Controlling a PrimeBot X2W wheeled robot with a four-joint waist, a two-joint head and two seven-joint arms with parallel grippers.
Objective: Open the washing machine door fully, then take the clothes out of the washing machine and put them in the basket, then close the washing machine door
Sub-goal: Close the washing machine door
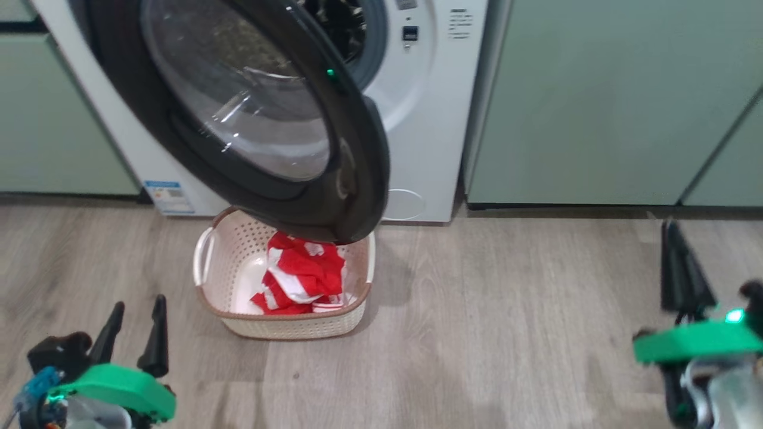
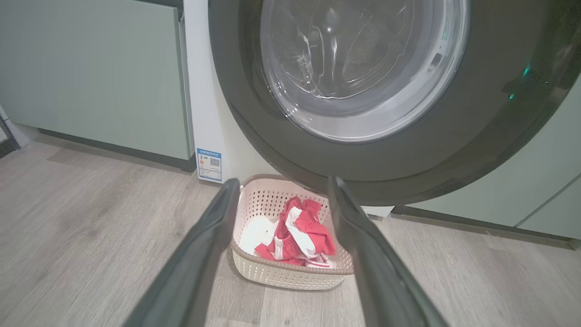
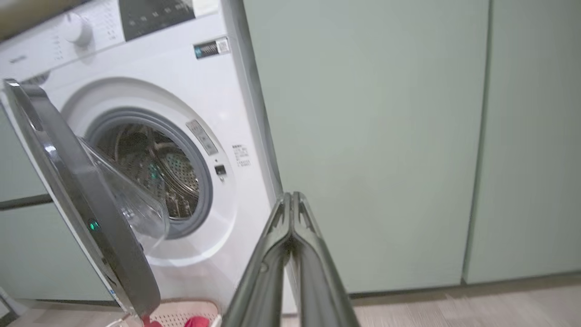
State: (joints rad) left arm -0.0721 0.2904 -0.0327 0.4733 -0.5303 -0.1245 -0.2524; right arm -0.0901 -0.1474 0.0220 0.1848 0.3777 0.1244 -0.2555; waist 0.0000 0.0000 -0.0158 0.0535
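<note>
Here, clothes (image 1: 301,271) in basket (image 1: 286,325), ahead of spread left end effector (image 1: 139,302), right end effector (image 3: 292,196) seemingly pressed together

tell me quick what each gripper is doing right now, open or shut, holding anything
Left gripper: open, holding nothing.
Right gripper: shut, tips pressed together, holding nothing.

In the head view the washing machine door (image 1: 363,179) hides the far rim of the basket (image 1: 286,325) and the top of the clothes (image 1: 304,274); the picture's upper edge cuts the door. The right gripper (image 1: 672,232) is blurred there. The print on the blue label (image 1: 168,198) is too small to read.
</note>
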